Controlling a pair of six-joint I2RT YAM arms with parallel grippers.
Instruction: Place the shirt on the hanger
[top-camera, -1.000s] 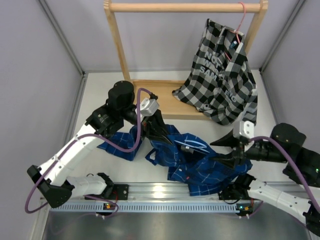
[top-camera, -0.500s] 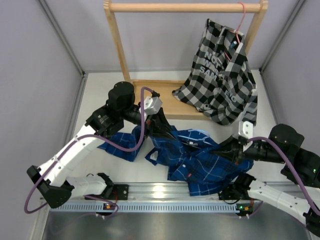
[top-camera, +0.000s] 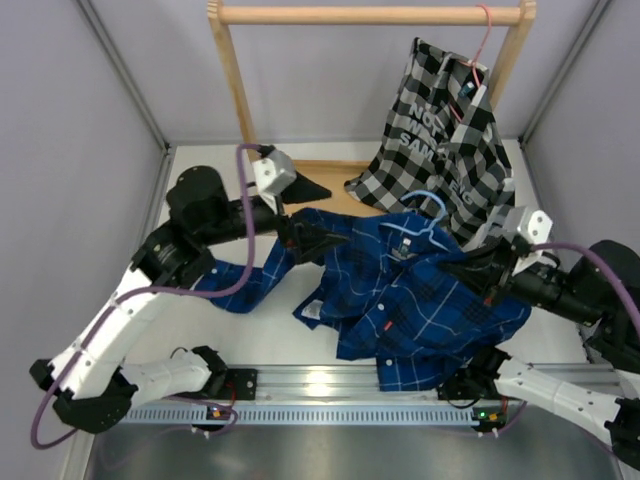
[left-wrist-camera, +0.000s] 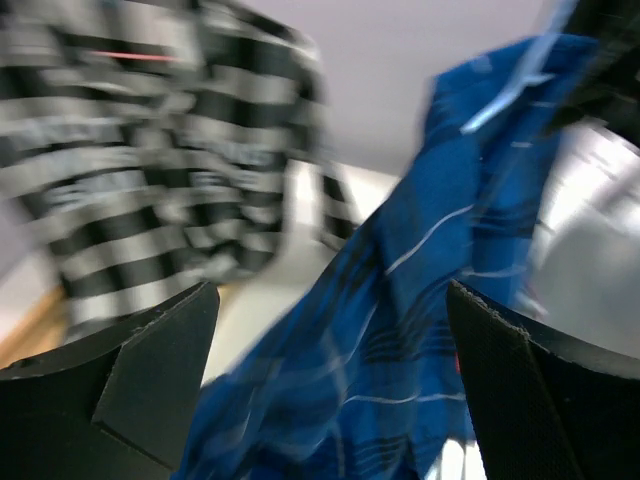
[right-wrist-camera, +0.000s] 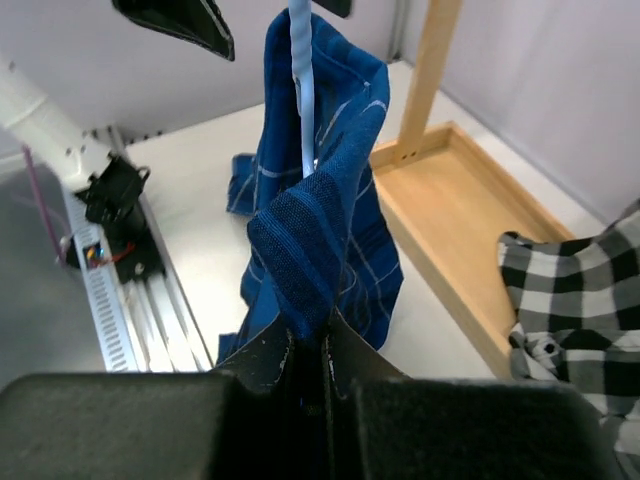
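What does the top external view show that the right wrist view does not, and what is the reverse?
Only the top external view: the rack's top bar, the pink hanger on it, and the hook of the hanger.
Only the right wrist view: the right tool shut on a fold of the shirt, with the hanger's wire running down into that fold.
Both: the shirt, the checked shirt and the wooden base.

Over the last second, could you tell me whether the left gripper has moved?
Yes: the left gripper has opened and moved back towards the wooden rack's tray, one finger now over its edge.
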